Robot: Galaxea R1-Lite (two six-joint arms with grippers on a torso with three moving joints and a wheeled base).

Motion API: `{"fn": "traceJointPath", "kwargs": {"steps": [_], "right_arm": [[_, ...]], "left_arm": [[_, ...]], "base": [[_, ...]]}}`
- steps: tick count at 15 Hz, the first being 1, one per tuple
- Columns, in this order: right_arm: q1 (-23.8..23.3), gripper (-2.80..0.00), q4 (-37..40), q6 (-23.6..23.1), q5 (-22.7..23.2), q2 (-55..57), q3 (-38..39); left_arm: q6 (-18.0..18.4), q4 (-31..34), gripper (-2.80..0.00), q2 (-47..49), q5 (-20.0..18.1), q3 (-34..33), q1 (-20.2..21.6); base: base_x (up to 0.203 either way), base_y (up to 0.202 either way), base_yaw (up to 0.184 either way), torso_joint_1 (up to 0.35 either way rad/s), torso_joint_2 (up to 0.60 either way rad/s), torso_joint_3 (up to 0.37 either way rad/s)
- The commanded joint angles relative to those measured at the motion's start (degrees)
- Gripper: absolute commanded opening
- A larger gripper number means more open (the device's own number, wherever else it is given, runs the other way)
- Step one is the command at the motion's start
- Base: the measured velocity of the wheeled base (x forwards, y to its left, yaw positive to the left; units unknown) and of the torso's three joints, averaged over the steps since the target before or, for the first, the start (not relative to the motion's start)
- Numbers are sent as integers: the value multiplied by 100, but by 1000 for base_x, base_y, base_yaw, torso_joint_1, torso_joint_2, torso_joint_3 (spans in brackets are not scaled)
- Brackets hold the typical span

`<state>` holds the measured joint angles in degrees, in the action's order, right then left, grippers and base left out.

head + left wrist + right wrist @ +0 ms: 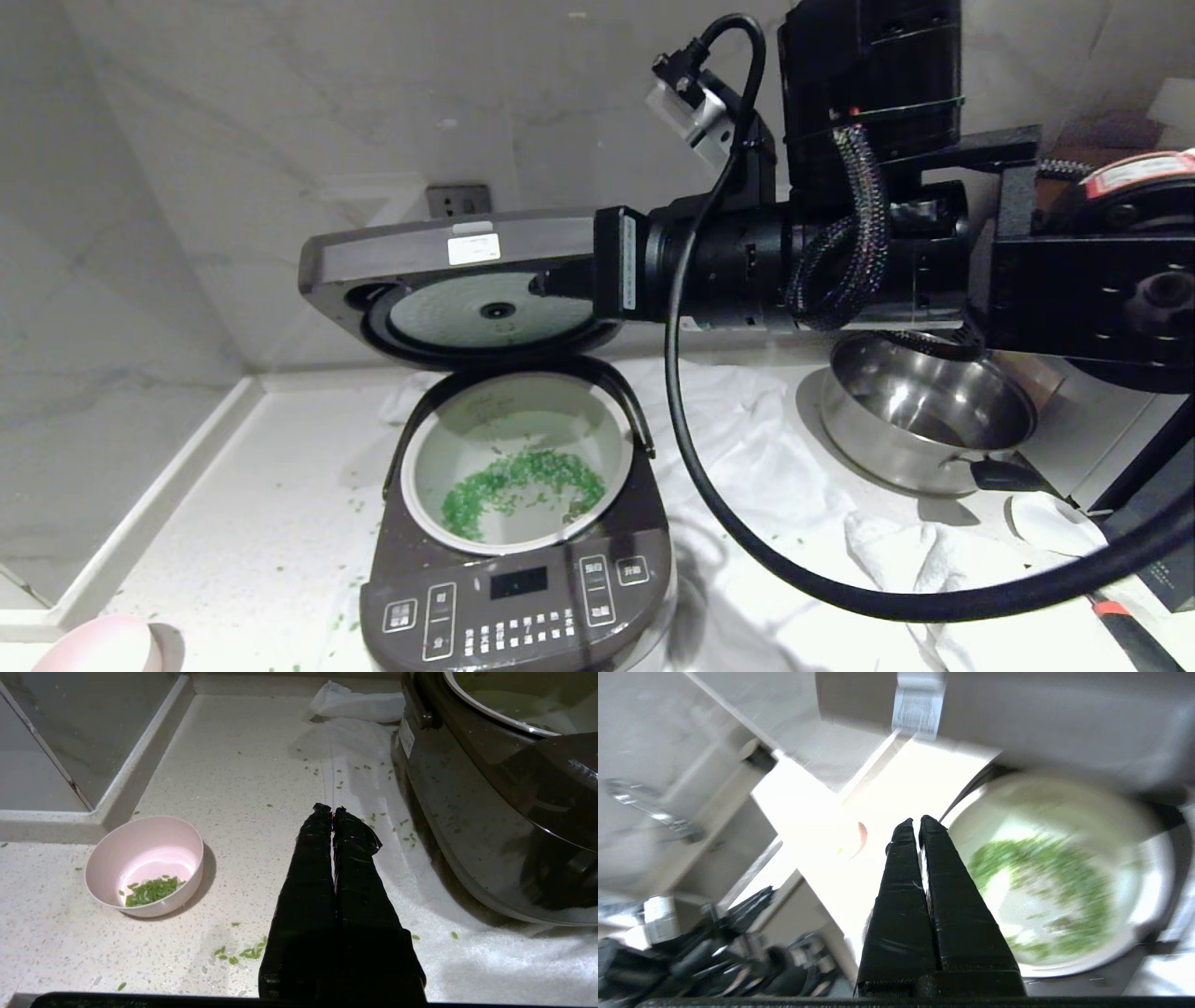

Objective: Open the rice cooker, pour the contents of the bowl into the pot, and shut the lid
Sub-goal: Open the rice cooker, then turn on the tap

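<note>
Head view, near to far: bowl [93, 647] at the bottom left corner, only a pink edge showing, on the tabletop [280, 504]; the left wrist view shows it upright with a few green grains [152, 890] left inside, more grains scattered on the tabletop around it. Left tool [332, 810] hangs over the tabletop between the bowl and the rice cooker [523, 597], fingers pressed together, holding nothing. Rice cooker sits bottom centre, button panel toward the camera, resting on a white cloth [794, 523]. Pot [518, 457] is seated in the cooker body, a ring of green grains across its floor. Lid [457, 280] is hinged up behind the pot, centre frame, its round pale plate facing down and forward. Right tool [551, 285] comes in level from the right, tip in front of the right part of the lid's pale plate, looks like touching but hard to tell; the right wrist view shows its fingers pressed together on nothing, and that view is blurred. Steel pan [924, 411] at right middle, behind the arm's black cable [747, 541]. Wall socket [458, 199] at upper centre on the back wall.
</note>
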<state>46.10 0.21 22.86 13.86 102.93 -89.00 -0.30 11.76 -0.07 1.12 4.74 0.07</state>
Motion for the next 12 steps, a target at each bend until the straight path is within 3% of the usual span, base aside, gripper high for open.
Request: {"fn": "traceJointPath", "kwargs": {"steps": [1,5,9,12], "right_arm": [[4,-280,-12,-161,-158,-427,11],[-2,-280,-1,-614,-765,-1347,294],[-112,-280,-4,-1074,-1194,-2538,1212],[-835,-280,-6,-1214,-1395,-3357,1906]], "left_arm": [[-5,1,-280,-10,2,0,1],[-5,10,-280,-10,2,0,1],[-5,10,-280,-10,2,0,1],[-5,3,-280,-10,2,0,1]], "base": [[0,0,0,0,0,0],[0,0,0,0,0,0],[0,0,0,0,0,0],[0,0,0,0,0,0]]}}
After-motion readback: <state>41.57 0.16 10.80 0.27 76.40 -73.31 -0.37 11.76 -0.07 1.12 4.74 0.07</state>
